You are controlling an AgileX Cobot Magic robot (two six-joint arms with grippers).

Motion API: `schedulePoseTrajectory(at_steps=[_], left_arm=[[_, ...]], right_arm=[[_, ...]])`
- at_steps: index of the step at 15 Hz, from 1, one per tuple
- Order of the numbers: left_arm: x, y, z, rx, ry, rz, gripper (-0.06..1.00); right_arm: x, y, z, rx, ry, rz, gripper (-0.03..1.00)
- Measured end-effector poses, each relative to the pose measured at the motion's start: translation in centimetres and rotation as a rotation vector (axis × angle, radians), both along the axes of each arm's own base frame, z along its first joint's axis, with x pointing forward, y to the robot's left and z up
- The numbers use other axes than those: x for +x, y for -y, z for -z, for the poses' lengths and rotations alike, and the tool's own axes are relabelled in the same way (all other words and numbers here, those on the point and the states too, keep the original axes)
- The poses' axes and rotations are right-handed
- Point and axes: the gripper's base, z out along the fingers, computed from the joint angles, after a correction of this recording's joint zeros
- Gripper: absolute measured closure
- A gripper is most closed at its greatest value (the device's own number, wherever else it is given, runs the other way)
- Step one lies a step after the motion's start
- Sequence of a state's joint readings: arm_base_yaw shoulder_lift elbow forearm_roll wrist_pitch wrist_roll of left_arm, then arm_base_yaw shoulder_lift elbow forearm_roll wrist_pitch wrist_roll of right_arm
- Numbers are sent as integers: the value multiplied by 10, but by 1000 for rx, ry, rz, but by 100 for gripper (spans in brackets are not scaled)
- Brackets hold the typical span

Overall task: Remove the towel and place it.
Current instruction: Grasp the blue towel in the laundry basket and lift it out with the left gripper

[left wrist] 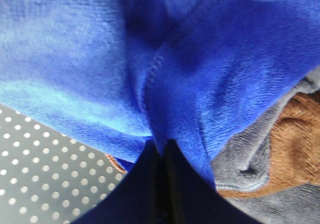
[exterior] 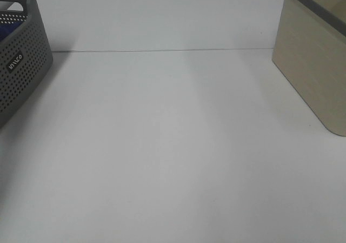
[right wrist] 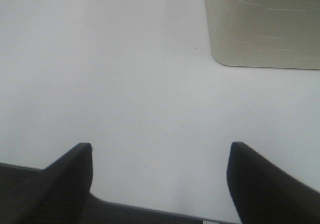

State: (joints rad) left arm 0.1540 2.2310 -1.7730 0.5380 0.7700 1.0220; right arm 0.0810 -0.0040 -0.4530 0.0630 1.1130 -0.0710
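The royal-blue towel (left wrist: pixel 100 59) fills the left wrist view, bunched in folds inside the dark perforated basket (left wrist: pixel 40 179). My left gripper (left wrist: pixel 162 146) has its dark fingers pressed together on a fold of the towel. In the exterior high view only a sliver of blue towel (exterior: pixel 8 31) shows inside the grey basket (exterior: pixel 21 64) at the far left; neither gripper shows there. My right gripper (right wrist: pixel 160 159) is open and empty above the white table (right wrist: pixel 125 84).
A grey cloth (left wrist: pixel 290 204) and a brown cloth (left wrist: pixel 295 144) lie under the towel in the basket. A beige bin (exterior: pixel 316 53) stands at the right edge of the table; it also shows in the right wrist view (right wrist: pixel 265 24).
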Motion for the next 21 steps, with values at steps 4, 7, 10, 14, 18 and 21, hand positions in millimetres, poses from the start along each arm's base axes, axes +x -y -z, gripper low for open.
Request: schedulePoseTrajectory(at_steps=[4,7,10,14,18,21], left_arm=[[-8,0,-20,1,-16,-39,94],[-18,6,-66,13,61,-45,94],[-33,12,-112,-1,170,-85,94],[-62,16,-171,-19,305,-137,94],[-90,45,-223,-25,429,-74,94],[-112,79,-256,-34,509,31,94]], right_arm=[[0,0,0,0,0,0,23],[0,0,0,0,0,0,23],[0,0,0,0,0,0,23],[0,0,0,0,0,0,23],[0,0,0,0,0,0,23],[0,0,0,0,0,0,23]])
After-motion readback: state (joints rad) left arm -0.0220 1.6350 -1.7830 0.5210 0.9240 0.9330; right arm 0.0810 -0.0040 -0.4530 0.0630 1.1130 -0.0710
